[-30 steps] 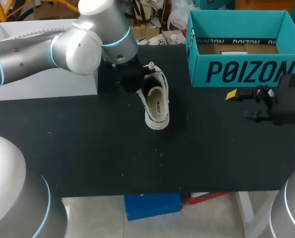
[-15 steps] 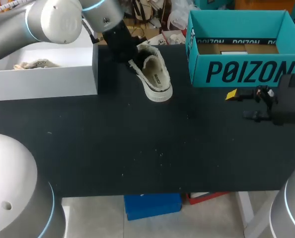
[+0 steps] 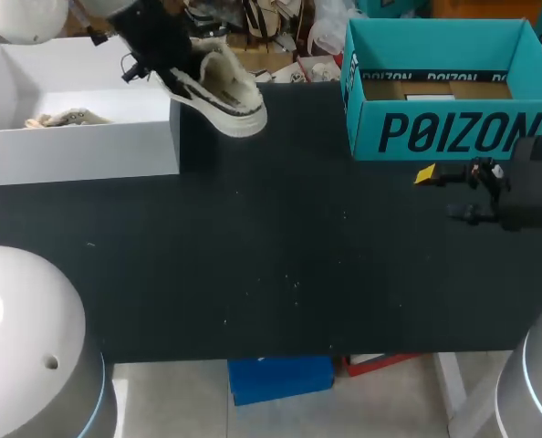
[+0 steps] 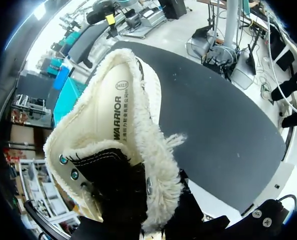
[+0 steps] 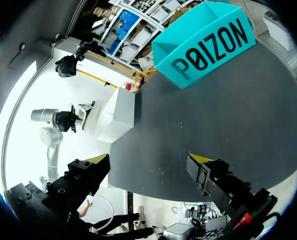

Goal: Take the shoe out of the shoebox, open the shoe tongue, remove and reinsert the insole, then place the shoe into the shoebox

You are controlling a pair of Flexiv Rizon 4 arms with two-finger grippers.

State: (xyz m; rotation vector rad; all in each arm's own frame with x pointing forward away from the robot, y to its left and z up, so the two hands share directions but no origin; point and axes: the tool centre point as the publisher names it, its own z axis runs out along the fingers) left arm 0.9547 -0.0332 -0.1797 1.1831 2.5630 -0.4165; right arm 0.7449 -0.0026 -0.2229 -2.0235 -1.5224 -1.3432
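Left gripper (image 3: 182, 71) pinched the shoe (image 3: 227, 91) by its collar; the fingertips were hidden by the fleece lining. Shoe was held off the table (image 3: 253, 255) and tilted, heel pointing right and near. It hung at the far left, just beside the right end of the white box (image 3: 88, 151). A beige item (image 3: 63, 118) lay inside that box. Right gripper (image 5: 151, 161) was spread with nothing between its fingers, at the right of the table, near the teal box (image 3: 444, 132).

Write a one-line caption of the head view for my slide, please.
Left gripper holds the fleece-lined shoe up beside the white box; right gripper is open near the teal box.
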